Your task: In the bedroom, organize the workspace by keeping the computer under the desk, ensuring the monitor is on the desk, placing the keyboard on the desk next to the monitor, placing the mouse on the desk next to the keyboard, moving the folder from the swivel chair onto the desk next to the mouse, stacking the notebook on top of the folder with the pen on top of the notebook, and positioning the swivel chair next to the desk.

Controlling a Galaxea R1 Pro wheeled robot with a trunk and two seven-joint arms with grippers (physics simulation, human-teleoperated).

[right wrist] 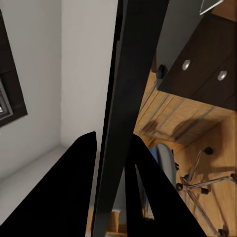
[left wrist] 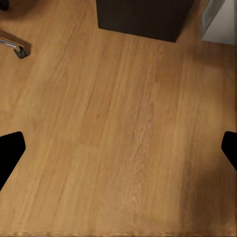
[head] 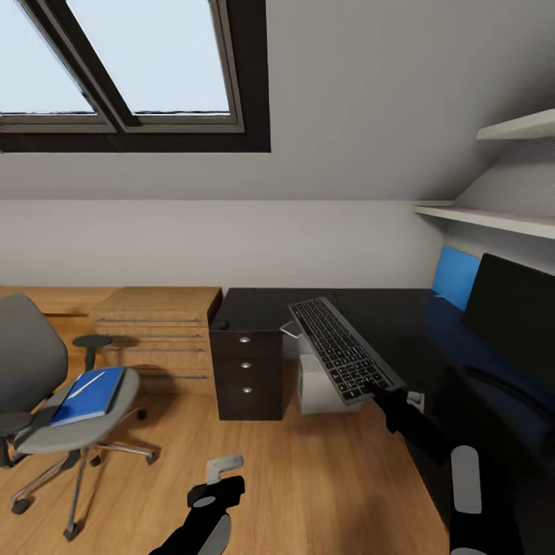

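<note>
Keyboard is held clamped edgewise in the right gripper above the desk; lowering beside the monitor is needed next.

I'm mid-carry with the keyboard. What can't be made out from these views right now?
- Monitor: head view, cut off by the right edge.
- Computer: head view, partly hidden behind the keyboard.
- Right hand: its contact with the keyboard is just black shapes in the right wrist view.
- Folder: whatever lies on it is too small to identify.
</note>
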